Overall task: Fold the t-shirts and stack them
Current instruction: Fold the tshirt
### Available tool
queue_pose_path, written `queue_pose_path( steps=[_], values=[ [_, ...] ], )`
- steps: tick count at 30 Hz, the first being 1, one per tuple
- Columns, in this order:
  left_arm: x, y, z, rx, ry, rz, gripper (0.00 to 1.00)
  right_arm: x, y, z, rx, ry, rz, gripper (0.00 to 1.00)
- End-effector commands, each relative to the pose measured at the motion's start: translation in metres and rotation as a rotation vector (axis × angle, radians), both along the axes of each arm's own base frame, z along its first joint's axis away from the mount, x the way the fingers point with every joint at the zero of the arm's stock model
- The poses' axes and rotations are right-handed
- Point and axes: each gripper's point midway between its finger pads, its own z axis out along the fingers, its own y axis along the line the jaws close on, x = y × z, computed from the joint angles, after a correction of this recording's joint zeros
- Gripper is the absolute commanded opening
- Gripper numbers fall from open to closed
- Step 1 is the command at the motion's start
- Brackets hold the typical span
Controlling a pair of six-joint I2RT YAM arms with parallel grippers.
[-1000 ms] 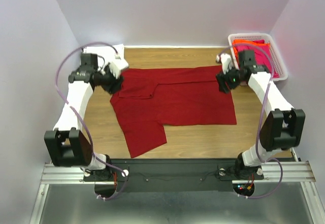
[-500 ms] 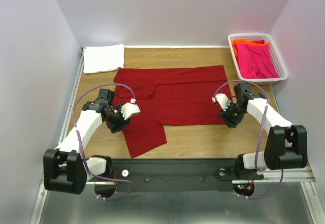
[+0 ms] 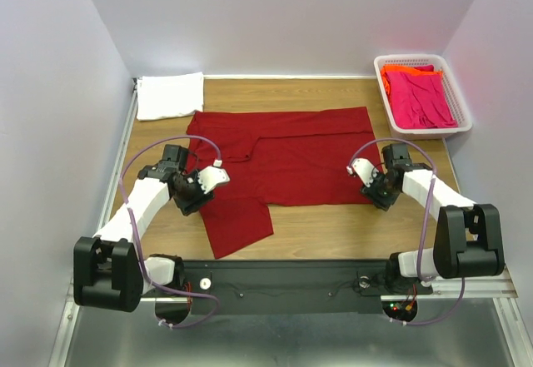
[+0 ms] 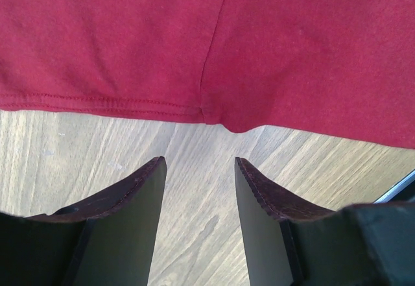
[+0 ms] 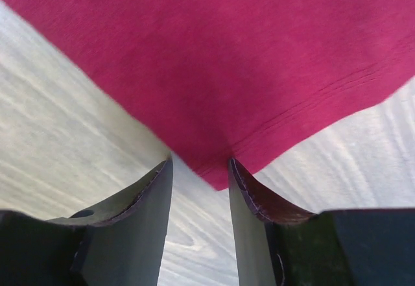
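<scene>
Directly ahead of the left end effector (image 4: 198, 164), just past its fingertips, lies a hemmed edge of the dark red t-shirt (image 3: 291, 159). The jaws are spread, with only the bare wooden surface (image 3: 333, 225) between them. The right end effector (image 5: 200, 166) is likewise spread, and a hemmed corner of the same garment sits between its tips. Neither side is pinching anything. The garment lies flat, spanning from one end effector to the other and extending beyond both.

Failure modes to anticipate:

- Left side: closing at this position would probably catch no cloth, because the hem lies ahead of the tips. Advancing low along the wood may push the edge into a bunch rather than admit it between the jaws.
- Right side: only the corner tip lies within reach — a shallow bite of soft fabric is likely to slip out on lifting.
- Both sides: unequal lift or travel would skew the fold line. Where the cloth is already doubled over, gripping only the top layer could undo that fold.

Containers: a white lattice basket (image 3: 408, 57), well beyond the right end effector and outboard of it, holds a bright pink t-shirt (image 3: 420, 96) and an orange t-shirt (image 3: 400, 71) — both loose, not folded. A folded white t-shirt (image 3: 171, 96) rests directly on the wood well beyond the left end effector.
</scene>
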Motion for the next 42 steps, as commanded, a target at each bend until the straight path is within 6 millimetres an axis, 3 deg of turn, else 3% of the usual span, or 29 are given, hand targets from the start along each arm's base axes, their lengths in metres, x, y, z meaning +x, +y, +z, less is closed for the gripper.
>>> queue_pose_path(
  steps=[1, 5, 9, 13, 14, 17, 20, 28, 31, 32, 34, 36, 42],
  values=[
    [-0.002, 0.0, -0.004, 0.003, 0.007, 0.004, 0.57, 0.023, -0.001, 0.014, -0.011, -0.116, 0.008, 0.45],
    [0.002, -0.001, -0.004, 0.001, 0.003, 0.008, 0.57, 0.022, -0.002, 0.011, -0.019, -0.104, 0.015, 0.45],
    [0.005, -0.003, -0.003, -0.011, 0.001, 0.013, 0.57, 0.013, -0.005, -0.006, -0.035, -0.042, 0.024, 0.42],
    [0.004, -0.014, 0.001, -0.045, -0.005, -0.026, 0.57, 0.006, -0.008, -0.02, -0.05, 0.013, 0.021, 0.27],
    [-0.002, -0.021, 0.002, -0.048, -0.002, -0.067, 0.57, 0.005, -0.009, -0.022, -0.051, 0.025, 0.013, 0.17],
    [-0.013, -0.027, -0.004, -0.029, 0.005, -0.107, 0.57, 0.007, -0.007, -0.019, -0.041, 0.017, -0.003, 0.01],
    [-0.02, -0.021, -0.025, 0.031, 0.026, -0.108, 0.56, 0.013, -0.003, -0.011, -0.02, -0.011, -0.012, 0.01],
    [-0.017, -0.013, -0.053, 0.115, 0.029, -0.105, 0.56, 0.014, -0.003, -0.006, -0.014, -0.004, -0.018, 0.01],
    [-0.018, -0.011, -0.061, 0.135, 0.039, -0.108, 0.39, 0.015, -0.003, -0.004, -0.015, -0.007, -0.02, 0.01],
    [-0.018, -0.011, -0.061, 0.136, 0.037, -0.108, 0.28, 0.015, -0.003, -0.003, -0.019, -0.008, -0.023, 0.0],
    [-0.018, -0.01, -0.059, 0.139, 0.027, -0.104, 0.19, 0.016, -0.005, 0.001, -0.024, -0.014, -0.034, 0.01],
    [-0.02, -0.008, -0.053, 0.138, 0.014, -0.104, 0.03, 0.017, -0.005, 0.004, -0.025, -0.023, -0.046, 0.01],
    [-0.02, -0.008, -0.031, 0.115, -0.029, -0.113, 0.0, 0.024, -0.006, 0.015, -0.024, -0.042, -0.056, 0.01]
  ],
)
